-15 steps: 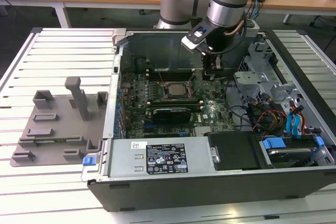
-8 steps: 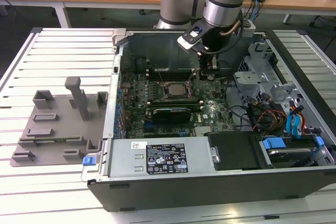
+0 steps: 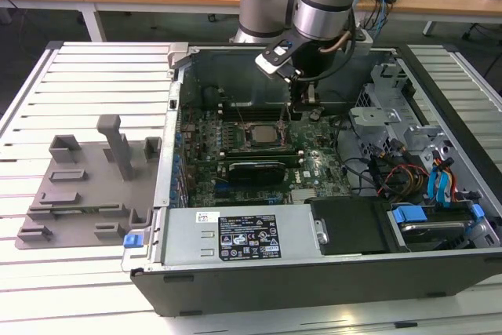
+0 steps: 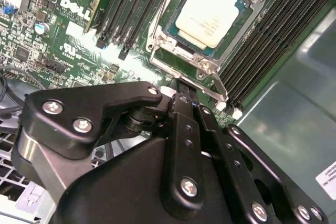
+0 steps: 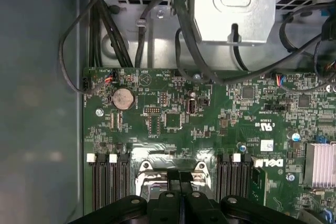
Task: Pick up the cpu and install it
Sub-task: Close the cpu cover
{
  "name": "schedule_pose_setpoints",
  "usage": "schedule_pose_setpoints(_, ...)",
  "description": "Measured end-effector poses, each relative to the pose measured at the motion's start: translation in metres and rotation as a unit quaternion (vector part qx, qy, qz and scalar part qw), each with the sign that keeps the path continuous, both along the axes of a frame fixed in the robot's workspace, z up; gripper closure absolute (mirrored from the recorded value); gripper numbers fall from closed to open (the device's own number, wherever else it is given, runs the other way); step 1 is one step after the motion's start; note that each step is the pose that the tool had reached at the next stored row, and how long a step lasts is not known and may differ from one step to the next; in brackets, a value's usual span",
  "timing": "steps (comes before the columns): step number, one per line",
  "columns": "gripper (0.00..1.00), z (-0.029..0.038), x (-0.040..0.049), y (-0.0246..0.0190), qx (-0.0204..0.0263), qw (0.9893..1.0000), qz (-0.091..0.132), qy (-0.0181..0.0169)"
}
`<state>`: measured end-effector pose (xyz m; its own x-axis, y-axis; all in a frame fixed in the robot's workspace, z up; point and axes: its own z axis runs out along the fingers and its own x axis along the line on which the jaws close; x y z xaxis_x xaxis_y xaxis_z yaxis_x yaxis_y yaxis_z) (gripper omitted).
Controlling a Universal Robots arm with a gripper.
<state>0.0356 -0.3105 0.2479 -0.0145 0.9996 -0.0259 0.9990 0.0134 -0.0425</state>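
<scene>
claw [image 4: 181,90]: clenched, empty, hanging just short of socket [image 4: 206,66] | cpu [image 4: 210,15]: just beyond claw, flat in socket | judged: chip placed, so nothing to hold

You have bright, even overhead light in the exterior view: the slatted bench [image 3: 86,84] looks pale with only faint shadows, while the inside of the computer case [image 3: 314,284] sits darker. In the second wrist view the cpu [image 4: 210,14] shows a soft white sheen and the tool [image 4: 181,95] reads near black
</scene>
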Motion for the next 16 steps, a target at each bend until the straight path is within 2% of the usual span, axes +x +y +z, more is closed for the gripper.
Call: schedule_pose_setpoints(16,0.89,-0.0003,-0.0231,0.0,0.0,1.0,0.0,0.0)
